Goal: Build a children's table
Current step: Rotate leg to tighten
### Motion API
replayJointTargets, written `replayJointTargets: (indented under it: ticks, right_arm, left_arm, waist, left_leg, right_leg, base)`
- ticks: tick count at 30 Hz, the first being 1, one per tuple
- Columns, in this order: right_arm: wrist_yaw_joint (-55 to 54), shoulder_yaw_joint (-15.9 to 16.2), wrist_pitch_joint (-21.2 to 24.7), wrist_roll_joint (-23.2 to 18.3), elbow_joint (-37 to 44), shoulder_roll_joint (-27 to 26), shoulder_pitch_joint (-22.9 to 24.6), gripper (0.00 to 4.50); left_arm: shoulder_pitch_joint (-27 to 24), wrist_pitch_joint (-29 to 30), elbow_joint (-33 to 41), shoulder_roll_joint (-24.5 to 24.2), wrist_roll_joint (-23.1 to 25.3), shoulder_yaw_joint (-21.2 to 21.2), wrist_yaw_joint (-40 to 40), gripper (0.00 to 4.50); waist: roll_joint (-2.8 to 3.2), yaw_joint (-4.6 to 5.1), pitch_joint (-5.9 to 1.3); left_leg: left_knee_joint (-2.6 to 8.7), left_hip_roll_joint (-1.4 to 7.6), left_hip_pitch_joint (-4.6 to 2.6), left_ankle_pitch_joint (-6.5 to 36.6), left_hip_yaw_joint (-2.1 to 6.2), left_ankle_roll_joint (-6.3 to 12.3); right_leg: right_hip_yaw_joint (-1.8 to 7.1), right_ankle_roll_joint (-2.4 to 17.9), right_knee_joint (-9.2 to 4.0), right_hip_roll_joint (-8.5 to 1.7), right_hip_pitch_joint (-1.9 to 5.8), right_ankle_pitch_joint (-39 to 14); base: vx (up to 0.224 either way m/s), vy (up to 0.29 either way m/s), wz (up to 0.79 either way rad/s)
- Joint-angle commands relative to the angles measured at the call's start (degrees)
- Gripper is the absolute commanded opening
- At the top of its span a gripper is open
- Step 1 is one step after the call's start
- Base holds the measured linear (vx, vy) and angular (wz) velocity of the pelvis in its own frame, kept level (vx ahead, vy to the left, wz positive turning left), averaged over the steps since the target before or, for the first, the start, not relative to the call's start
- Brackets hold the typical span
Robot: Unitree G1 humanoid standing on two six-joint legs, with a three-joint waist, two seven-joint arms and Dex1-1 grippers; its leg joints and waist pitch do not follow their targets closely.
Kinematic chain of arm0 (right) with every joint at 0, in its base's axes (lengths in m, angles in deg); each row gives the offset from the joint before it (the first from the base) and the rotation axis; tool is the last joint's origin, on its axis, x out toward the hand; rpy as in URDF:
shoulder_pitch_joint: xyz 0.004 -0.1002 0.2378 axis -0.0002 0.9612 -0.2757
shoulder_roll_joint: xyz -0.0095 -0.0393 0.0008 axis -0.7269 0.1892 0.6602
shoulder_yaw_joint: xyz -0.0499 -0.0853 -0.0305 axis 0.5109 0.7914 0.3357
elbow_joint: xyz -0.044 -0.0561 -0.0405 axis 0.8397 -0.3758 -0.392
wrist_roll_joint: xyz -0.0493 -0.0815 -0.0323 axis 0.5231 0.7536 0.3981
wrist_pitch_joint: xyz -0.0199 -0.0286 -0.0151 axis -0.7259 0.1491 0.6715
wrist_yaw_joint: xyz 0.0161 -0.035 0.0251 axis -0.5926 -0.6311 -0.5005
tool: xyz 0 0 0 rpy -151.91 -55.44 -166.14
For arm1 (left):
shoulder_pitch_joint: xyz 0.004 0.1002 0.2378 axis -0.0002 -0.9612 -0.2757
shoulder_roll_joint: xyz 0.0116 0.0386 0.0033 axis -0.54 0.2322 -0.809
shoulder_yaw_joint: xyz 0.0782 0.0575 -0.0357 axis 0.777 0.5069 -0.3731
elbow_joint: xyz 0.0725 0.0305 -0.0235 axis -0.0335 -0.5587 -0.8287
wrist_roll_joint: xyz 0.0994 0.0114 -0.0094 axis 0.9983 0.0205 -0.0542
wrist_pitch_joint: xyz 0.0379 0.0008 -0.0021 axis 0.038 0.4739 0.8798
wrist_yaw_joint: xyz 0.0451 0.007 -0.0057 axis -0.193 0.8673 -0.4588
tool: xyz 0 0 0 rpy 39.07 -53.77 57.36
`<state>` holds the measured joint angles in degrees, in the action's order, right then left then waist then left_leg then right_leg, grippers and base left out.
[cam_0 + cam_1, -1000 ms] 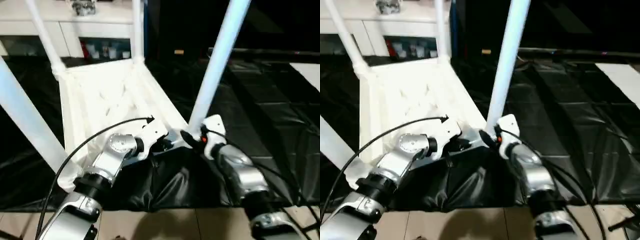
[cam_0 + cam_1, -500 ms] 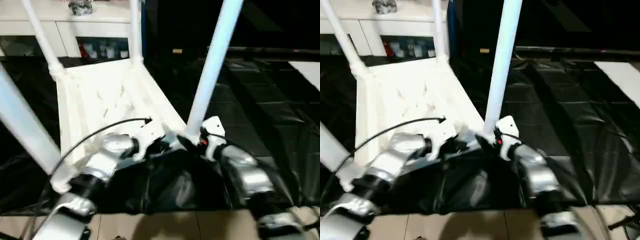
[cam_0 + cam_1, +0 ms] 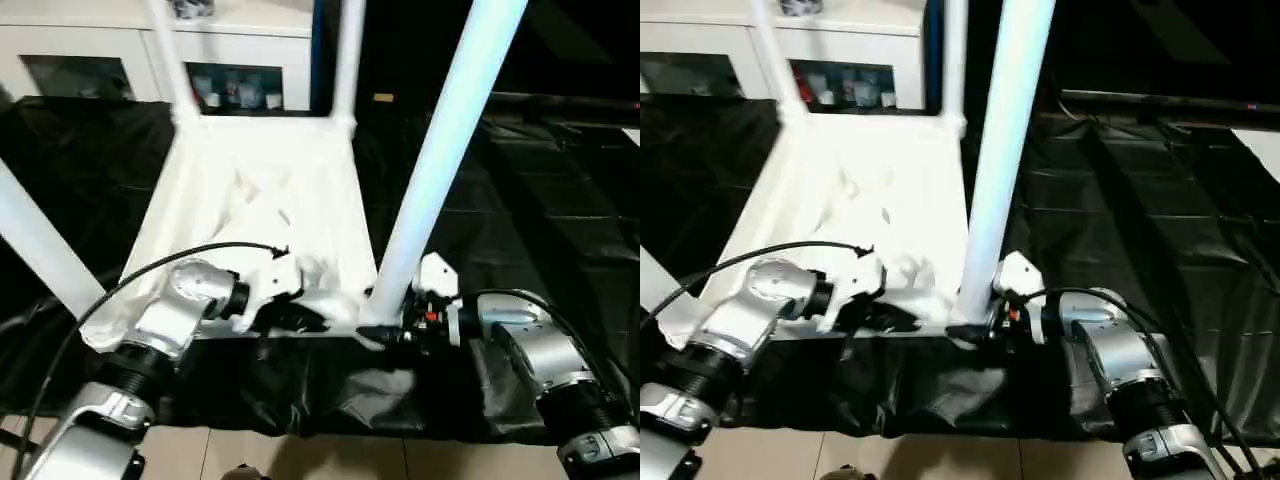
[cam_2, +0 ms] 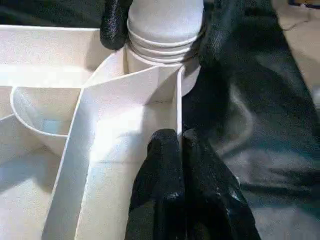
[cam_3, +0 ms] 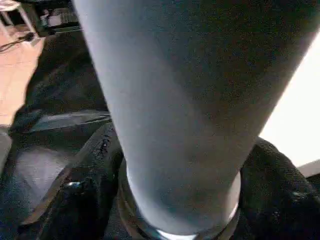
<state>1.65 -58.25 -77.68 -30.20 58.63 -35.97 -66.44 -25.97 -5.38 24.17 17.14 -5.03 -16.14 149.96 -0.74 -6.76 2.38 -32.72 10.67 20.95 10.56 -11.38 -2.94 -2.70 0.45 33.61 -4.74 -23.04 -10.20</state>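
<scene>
A black sheet (image 3: 520,190) covers the floor, and on it the children's table (image 3: 262,215) lies upside down, ribbed underside facing up, in front of a white cabinet (image 3: 120,40) with glass doors. Legs rise from its corner sockets, the nearest leg (image 3: 440,160) standing tall at the near right corner, another leg (image 3: 35,245) at the near left. The right gripper (image 3: 385,335) grips the base of the nearest leg just above its socket, one black finger (image 4: 114,22) on each side of the tube. The left gripper (image 4: 179,150), one finger on each side, pinches the table's thin near edge wall just beside that same corner socket (image 4: 160,62).
</scene>
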Motion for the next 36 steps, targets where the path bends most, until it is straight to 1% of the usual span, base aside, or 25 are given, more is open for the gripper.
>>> replayJointTargets:
  ticks: [1, 3, 6, 7, 8, 9, 10, 11, 12, 14, 15, 16, 17, 19, 20, 23, 24, 25, 26, 27, 30, 32, 33, 35, 36]
  right_arm:
    - [2.3, 2.2, 0.2, -0.3, 1.5, -0.3, 0.5, 2.99]
    - [2.0, 2.0, 0.0, -0.3, 1.4, -0.6, 0.5, 2.85]
    - [-0.7, 1.6, -0.8, -0.1, -0.2, -2.2, 0.1, 2.73]
    - [-3.2, 1.1, -1.3, 0.6, -1.7, -3.4, -0.4, 2.73]
    - [-4.7, 0.9, -1.8, 1.1, -2.6, -4.0, -0.6, 2.72]
    - [-7.7, 0.4, -2.1, 1.9, -4.1, -5.2, -1.2, 2.71]
    - [-7.7, 0.4, -2.1, 1.9, -4.1, -5.2, -1.2, 2.71]
    - [-11.2, -0.2, -2.2, 2.8, -5.8, -6.4, -1.9, 2.7]
    - [-16.3, -0.9, -2.4, 3.9, -8.5, -8.3, -3.1, 2.7]
    - [-25.2, -2.2, -2.5, 5.5, -13.1, -11.4, -5.2, 2.7]
    - [-28.7, -3.0, -2.3, 5.6, -14.9, -12.8, -6.2, 2.7]
    - [-31.7, -3.8, -2.1, 5.3, -16.4, -14.2, -7.0, 2.69]
    - [-36.6, -5.1, -1.8, 5.0, -18.7, -16.4, -8.3, 2.69]
    - [-43.4, -7.0, -0.2, 4.1, -21.7, -19.7, -10.2, 2.69]
    - [-45.0, -7.4, -0.1, 4.1, -22.5, -20.7, -10.7, 2.69]
    - [-45.7, -6.9, -0.6, 4.6, -22.9, -22.4, -11.1, 2.69]
    - [-44.8, -6.0, -1.7, 5.4, -22.9, -23.1, -11.1, 3.04]
    - [-44.1, -5.6, -2.7, 5.7, -22.9, -23.3, -11.0, 3.25]
    - [-43.5, -5.3, -3.3, 6.0, -22.9, -23.4, -11.0, 3.39]
    - [-42.7, -5.0, -4.2, 6.3, -23.0, -23.5, -10.9, 3.39]
    - [-39.1, -5.2, -5.0, 5.5, -22.0, -22.2, -10.6, 3.57]
    - [-36.5, -4.8, -6.5, 5.7, -21.5, -20.2, -10.6, 3.92]
    - [-34.6, -4.5, -7.1, 5.6, -20.8, -19.1, -10.3, 3.92]
    - [-34.5, -4.5, -7.1, 5.6, -20.8, -19.0, -10.3, 3.92]
    - [-32.2, -4.3, -7.3, 5.2, -19.8, -18.0, -10.0, 3.92]
  left_arm:
    - [0.9, -0.8, -0.2, 0.5, 0.2, 1.7, 0.5, 0.0]
    - [1.0, -1.0, -0.5, 0.5, 0.3, 1.5, 0.3, 0.0]
    - [1.5, -1.4, -1.6, 0.7, 0.6, 1.2, -1.8, 0.0]
    - [2.0, -1.8, -2.8, 1.3, 1.3, 0.6, -4.3, 0.0]
    - [2.3, -1.8, -3.4, 1.7, 1.8, 0.3, -5.9, 0.0]
    - [2.8, -1.4, -4.4, 2.2, 2.3, -0.2, -8.1, 0.0]
    - [2.8, -1.4, -4.4, 2.2, 2.3, -0.2, -8.1, 0.0]
    - [3.4, -1.2, -5.4, 2.9, 2.8, -0.7, -10.6, 0.0]
    - [4.2, -0.5, -6.4, 3.8, 3.0, -1.5, -13.2, 0.0]
    - [5.9, 0.5, -8.7, 5.6, 3.9, -2.4, -18.8, 0.0]
    - [6.6, 0.8, -9.6, 6.3, 4.2, -2.7, -20.8, 0.0]
    - [7.4, 1.4, -10.5, 7.1, 4.6, -3.1, -23.4, 0.0]
    - [8.5, 2.4, -12.0, 8.5, 4.8, -3.7, -27.3, 0.0]
    - [10.0, 3.8, -13.4, 10.7, 5.1, -4.7, -32.8, 0.0]
    - [10.3, 4.2, -13.7, 11.5, 5.1, -5.0, -34.1, 0.0]
    - [10.2, 4.5, -13.2, 12.9, 5.2, -4.8, -34.7, 0.0]
    - [9.9, 4.4, -12.6, 13.6, 5.5, -4.4, -34.6, 0.0]
    - [9.7, 4.2, -12.3, 13.9, 5.6, -4.1, -34.3, 0.0]
    - [9.5, 4.1, -12.0, 14.2, 5.7, -3.9, -34.1, 0.0]
    - [9.3, 3.9, -11.7, 14.5, 5.8, -3.6, -33.8, 0.0]
    - [8.3, 2.7, -10.7, 14.2, 5.5, -2.7, -31.3, 0.0]
    - [7.4, 0.8, -9.8, 13.0, 4.9, -1.4, -27.6, 0.0]
    - [6.7, 0.4, -9.0, 12.2, 4.6, -1.0, -25.6, 0.0]
    - [6.7, 0.4, -9.0, 12.1, 4.6, -1.0, -25.4, 0.0]
    - [6.0, -0.2, -7.9, 11.0, 4.1, -0.6, -23.1, 0.0]
  waist:
    - [0.2, -0.09, -3.07]
    - [0.18, -0.03, -3.09]
    - [0.05, -0.04, -3.1]
    - [0.03, -0.07, -3.05]
    - [-0.19, 0.06, -2.92]
    - [-0.07, 0.16, -2.84]
    - [-0.06, 0.31, -2.65]
    - [-0.37, 0.37, -2.62]
    - [-0.3, 0.44, -2.57]
    - [-0.21, 1.3, -2.37]
    - [-0.22, 1.64, -2.32]
    - [-0.23, 1.89, -2.29]
    - [-0.26, 2.22, -2.37]
    - [-0.05, 2.57, -2.46]
    - [-0.02, 2.66, -2.56]
    - [-0.14, 2.49, -2.74]
    - [-0.15, 2.48, -2.76]
    - [-0.1, 2.38, -2.89]
    - [-0.12, 2.35, -2.96]
    - [-0.17, 2.32, -3.03]
    - [-0.15, 2.09, -3.09]
    - [0.08, 2.02, -3.17]
    - [0.04, 2.08, -3.25]
    - [0.01, 2.17, -3.37]
    - [-0.13, 2.15, -3.41]
  left_leg:
    - [3.84, 3.14, -1.35, 13.9, 0.95, 1.95]
    - [3.84, 3.06, -1.02, 13.2, 0.98, 1.72]
    - [3.76, 3.01, -0.87, 13.1, 1.0, 1.7]
    - [3.79, 2.95, -0.87, 13.6, 1.0, 1.52]
    - [3.85, 2.89, -0.92, 14.6, 0.99, 1.19]
    - [3.97, 2.9, -1.04, 15.9, 1.12, 0.55]
    - [4.05, 2.84, -1.15, 17.0, 1.12, 0.25]
    - [4.13, 2.79, -1.29, 18.4, 1.31, -0.26]
    - [4.16, 2.76, -1.29, 18.6, 1.37, -0.5]
    - [4.52, 2.54, -1.2, 20.4, 1.95, -2.22]
    - [4.61, 2.48, -1.15, 21.5, 2.24, -2.57]
    - [4.6, 2.43, -1.17, 21.8, 2.27, -2.6]
    - [4.68, 2.42, -0.94, 22.0, 2.43, -2.56]
    - [4.71, 2.45, -1.3, 22.6, 2.44, -2.79]
    - [4.71, 2.46, -1.48, 23.2, 2.52, -2.86]
    - [4.66, 2.53, -1.24, 21.0, 1.93, -1.6]
    - [4.66, 2.51, -1.1, 20.5, 1.87, -1.39]
    - [4.56, 2.5, -1.05, 19.4, 1.73, -1.01]
    - [4.49, 2.54, -0.98, 18.2, 1.62, -0.57]
    - [4.39, 2.54, -0.93, 17.4, 1.5, -0.2]
    - [4.21, 2.55, -0.73, 15.6, 1.36, 0.65]
    - [4.17, 2.58, -0.77, 15.1, 1.36, 0.99]
    - [4.11, 2.61, -0.63, 14.5, 1.31, 1.18]
    - [3.93, 2.62, -0.72, 12.8, 1.2, 1.69]
    - [3.86, 2.57, -0.61, 11.7, 1.19, 2.26]
  right_leg:
    - [2.07, 14.1, -3.18, -3.61, 2.29, -10.1]
    - [2.03, 13.8, -2.99, -3.63, 2.43, -9.4]
    - [2.05, 13.6, -2.91, -3.74, 2.41, -9.5]
    - [2.04, 13.3, -3.05, -3.77, 2.43, -10.7]
    - [2.08, 12.9, -3.3, -3.83, 2.26, -12.7]
    - [2.16, 12.2, -3.59, -4.08, 2.11, -15.8]
    - [2.18, 11.8, -3.9, -4.04, 1.9, -18.0]
    - [2.15, 10.5, -4.29, -4.13, 1.93, -21.9]
    - [2.18, 10.0, -4.37, -4.2, 1.81, -23.4]
    - [1.91, 7.9, -4.8, -4.38, 1.72, -29.6]
    - [1.71, 6.5, -5.16, -4.47, 1.76, -32.3]
    - [1.64, 6.1, -5.31, -4.47, 1.65, -33.0]
    - [1.48, 5.7, -5.33, -4.48, 1.82, -33.1]
    - [1.18, 6.1, -5.4, -4.51, 1.45, -32.1]
    - [0.96, 6.6, -5.48, -4.48, 1.45, -30.9]
    - [1.29, 8.5, -5.07, -4.23, 1.61, -23.2]
    - [1.32, 8.8, -4.89, -4.22, 1.71, -22.0]
    - [1.35, 9.4, -4.69, -4.24, 1.87, -20.0]
    - [1.39, 10.0, -4.46, -4.22, 1.97, -17.9]
    - [1.39, 10.5, -4.29, -4.15, 2.05, -16.6]
    - [1.36, 11.4, -3.97, -4.2, 2.42, -13.9]
    - [1.3, 11.8, -3.87, -4.12, 2.44, -12.8]
    - [1.31, 12.2, -3.61, -4.08, 2.6, -11.1]
    - [1.31, 13.3, -3.18, -3.88, 2.64, -7.5]
    - [1.24, 13.9, -2.95, -3.94, 2.91, -6.0]
  base:
    - [0.0, 0.0, 0.0]
    - [0.0, 0.0, 0.0]
    - [0.0, 0.0, 0.0]
    - [0.0, 0.0, 0.0]
    - [0.0, 0.0, 0.0]
    - [0.0, 0.0, 0.0]
    - [0.0, 0.0, 0.0]
    - [0.0, 0.0, 0.0]
    - [-0.05, -0.007, -0.02]
    - [-0.058, -0.001, -0.08]
    - [-0.057, 0.007, -0.11]
    - [0.0, 0.0, 0.0]
    - [0.0, 0.0, 0.0]
    - [0.0, 0.0, 0.0]
    - [0.0, 0.0, 0.0]
    - [0.0, 0.0, 0.0]
    - [0.0, 0.0, 0.0]
    - [0.0, 0.0, 0.0]
    - [0.0, 0.0, 0.0]
    - [0.0, 0.0, 0.0]
    - [0.0, 0.0, 0.0]
    - [0.0, 0.0, 0.0]
    - [0.0, 0.0, 0.0]
    - [0.0, 0.0, 0.0]
    - [0.0, 0.0, 0.0]
